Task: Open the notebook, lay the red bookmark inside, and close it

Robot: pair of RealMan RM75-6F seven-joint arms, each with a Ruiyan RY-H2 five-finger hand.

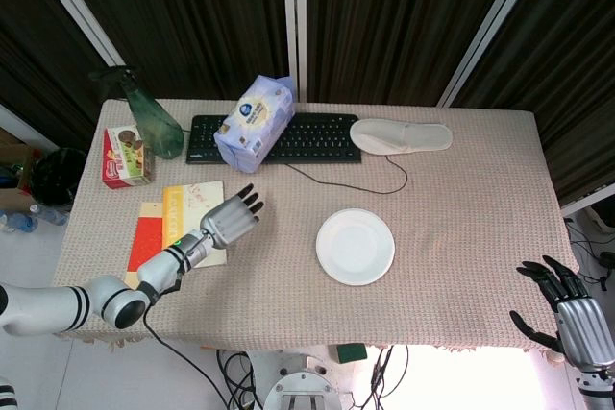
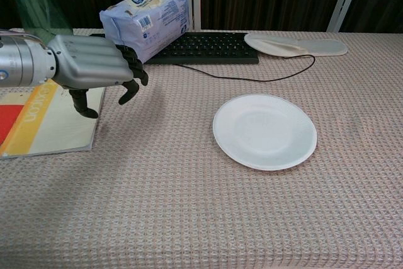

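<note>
The notebook (image 1: 197,206) (image 2: 60,121) lies shut at the table's front left, cream-covered with a yellow band. A red bookmark (image 1: 149,240) (image 2: 7,121) lies flat along its left side. My left hand (image 1: 233,216) (image 2: 94,67) hovers over the notebook's right edge, palm down, fingers apart and bent downward, holding nothing. Its thumb tip hangs close to the cover; I cannot tell whether it touches. My right hand (image 1: 565,306) is off the table past the front right corner, fingers spread and empty; the chest view does not show it.
A white plate (image 1: 356,246) (image 2: 264,131) sits mid-table. Behind are a black keyboard (image 1: 288,138) (image 2: 208,48) with its cable, a blue tissue pack (image 1: 254,122) (image 2: 145,17), a white slipper (image 1: 402,135) (image 2: 296,45), a green spray bottle (image 1: 152,122) and a snack box (image 1: 127,155).
</note>
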